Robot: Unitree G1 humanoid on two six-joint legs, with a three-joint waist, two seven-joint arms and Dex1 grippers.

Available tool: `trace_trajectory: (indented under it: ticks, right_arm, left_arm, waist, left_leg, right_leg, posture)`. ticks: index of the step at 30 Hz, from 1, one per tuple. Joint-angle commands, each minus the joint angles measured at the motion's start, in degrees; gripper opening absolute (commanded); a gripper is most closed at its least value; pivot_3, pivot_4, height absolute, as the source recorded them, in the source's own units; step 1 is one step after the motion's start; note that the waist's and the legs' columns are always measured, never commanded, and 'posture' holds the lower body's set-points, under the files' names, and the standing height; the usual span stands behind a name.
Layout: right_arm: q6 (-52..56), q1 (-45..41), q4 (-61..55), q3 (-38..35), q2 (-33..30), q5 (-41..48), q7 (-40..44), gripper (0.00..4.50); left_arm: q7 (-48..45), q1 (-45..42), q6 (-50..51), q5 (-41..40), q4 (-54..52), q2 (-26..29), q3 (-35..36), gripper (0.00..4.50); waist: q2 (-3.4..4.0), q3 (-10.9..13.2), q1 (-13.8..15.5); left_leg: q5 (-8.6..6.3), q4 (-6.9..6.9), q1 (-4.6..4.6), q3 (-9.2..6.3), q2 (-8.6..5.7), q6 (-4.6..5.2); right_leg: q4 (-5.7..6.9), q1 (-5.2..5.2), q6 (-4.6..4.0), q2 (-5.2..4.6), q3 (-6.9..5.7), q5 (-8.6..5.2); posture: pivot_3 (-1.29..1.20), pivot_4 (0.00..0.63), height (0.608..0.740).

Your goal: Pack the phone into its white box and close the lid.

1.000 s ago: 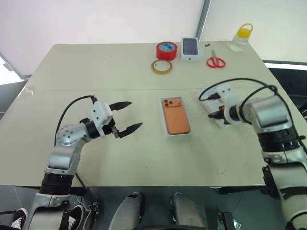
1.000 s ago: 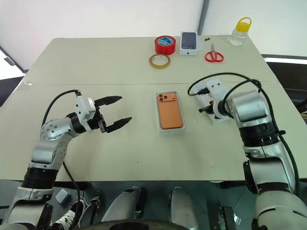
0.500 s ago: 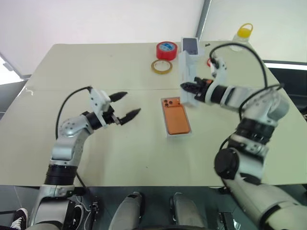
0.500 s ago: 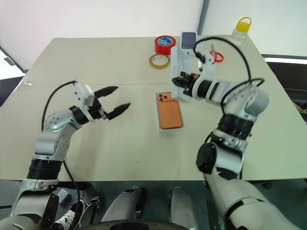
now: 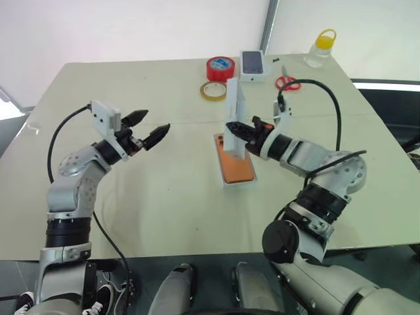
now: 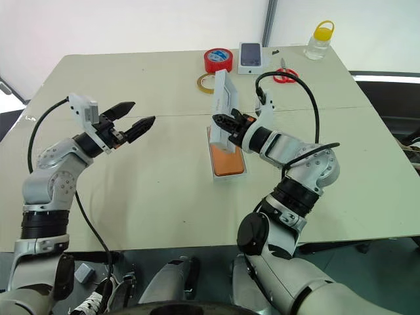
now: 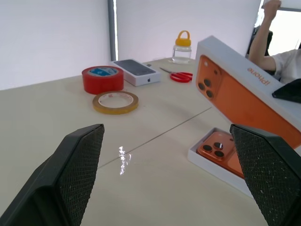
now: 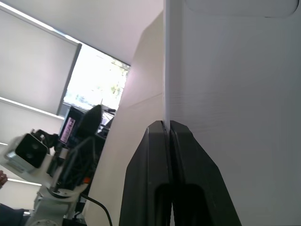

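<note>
Orange phone [image 5: 236, 164], apparently white lid [image 5: 233, 105]

- surface [image 5: 164, 197] looks like smooth matt laminate, pale beige, with a bit of glare in the left wrist view
- lid [image 7: 244, 89] is matt white cardboard with an orange phone printed on top
- phone [image 7: 221, 153] has a satiny orange back and glossy dark lenses
- white box [image 5: 226, 185] is plain card
- left gripper [image 5: 152, 128] fingers [image 7: 80, 169] are black plastic with a fine grippy crosshatch
- red tape roll [image 5: 220, 68] looks shiny
- scissors [image 5: 286, 83] have glossy red plastic handles
</note>
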Motion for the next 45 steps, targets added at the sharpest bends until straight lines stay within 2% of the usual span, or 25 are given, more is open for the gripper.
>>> trace_trajectory:
  ticks: [1,6,13,18,23,26,32,36,40,45]
  right_arm:
    - [0.39,2.25,-1.60,1.57,1.75,10.66,-1.81,0.02]
    - [0.39,6.24,-2.21,5.67,3.09,24.47,-8.27,0.02]
    - [0.39,12.21,0.49,10.46,-0.92,33.37,-14.29,0.02]
    - [0.14,13.38,1.52,10.69,0.70,37.38,-18.47,0.02]
    - [-1.05,13.99,2.53,13.07,-0.71,43.61,-22.08,0.02]
    - [-2.65,15.33,3.17,15.56,-1.48,45.90,-23.87,0.00]
    - [-7.37,13.35,6.23,20.53,-5.16,46.33,-24.60,0.00]
    - [-6.67,15.77,9.37,24.48,-9.73,43.16,-21.02,0.00]
    - [-7.87,16.16,11.79,26.78,-11.24,42.22,-18.82,0.00]
    - [-12.09,14.40,15.98,28.17,-13.49,38.17,-15.29,0.00]
  left_arm:
    - [-0.07,0.84,0.48,-1.08,-3.98,-0.54,-0.56,4.50]
    - [-0.25,1.79,1.24,-1.15,-4.94,-1.01,-1.01,4.50]
    - [0.19,2.90,-0.55,0.67,-5.59,-1.88,-2.29,4.50]
    - [0.05,3.79,0.15,0.07,-5.86,-2.02,-1.86,4.50]
    - [-0.20,4.38,1.27,-0.89,-6.53,-2.00,-1.85,4.50]
    - [-0.24,5.00,1.71,-1.42,-6.44,-2.21,-1.75,3.61]
    - [0.43,6.64,-0.02,0.44,-7.42,-2.51,-2.82,0.58]
    - [2.13,7.06,-0.94,2.19,-6.78,-5.29,-5.26,0.58]
    - [3.12,7.93,-5.22,6.95,-4.27,-8.08,-8.94,0.58]
    - [4.50,5.54,-6.09,8.38,-0.62,-12.33,-11.54,0.58]
  waist:
    - [0.00,0.00,-0.02]
    - [0.01,0.01,-0.21]
    - [-0.01,-0.01,0.09]
    - [0.00,0.00,-0.13]
    - [0.00,0.00,-0.05]
    - [0.00,0.00,-0.04]
    - [0.00,0.00,-0.09]
    - [-0.01,0.00,0.20]
    - [-0.01,-0.01,0.16]
    - [-0.01,-0.02,0.13]
  left_leg:
    - [0.00,0.00,0.00,0.00,0.00,0.00]
    - [0.01,-0.04,0.00,0.05,0.02,-0.01]
    - [0.01,-0.04,-0.01,0.08,-0.01,0.01]
    - [0.02,-0.05,-0.01,0.08,0.05,0.01]
    - [0.02,-0.05,-0.01,0.08,0.04,0.01]
    - [0.02,-0.05,-0.01,0.08,0.04,0.01]
    - [0.02,-0.05,-0.01,0.09,0.04,0.01]
    - [0.02,-0.05,-0.01,0.09,0.03,0.02]
    - [0.00,-0.04,-0.01,0.10,0.03,0.05]
    - [0.00,-0.04,0.02,0.10,0.04,0.05]
  right_leg:
    - [0.00,0.00,0.00,0.00,0.01,0.00]
    - [0.02,-0.05,-0.01,0.00,0.07,0.00]
    - [-0.05,-0.01,-0.01,-0.04,0.07,0.00]
    - [0.00,-0.05,-0.01,0.03,0.08,0.00]
    - [-0.01,-0.04,-0.01,0.02,0.08,0.00]
    - [-0.01,-0.04,-0.01,0.02,0.08,-0.01]
    - [-0.02,-0.04,-0.01,0.02,0.08,-0.01]
    - [-0.06,0.01,-0.01,0.01,0.07,-0.01]
    - [-0.17,0.08,-0.01,-0.01,0.05,-0.01]
    - [-0.16,0.10,-0.01,0.02,0.05,0.00]
  posture:
    - [0.00,0.150,0.740]
    - [0.00,0.150,0.740]
    - [0.00,0.150,0.740]
    - [0.00,0.150,0.740]
    - [0.00,0.150,0.740]
    - [0.00,0.150,0.740]
    - [0.00,0.150,0.740]
    - [0.00,0.150,0.740]
    - [0.00,0.150,0.740]
    - [0.00,0.150,0.740]
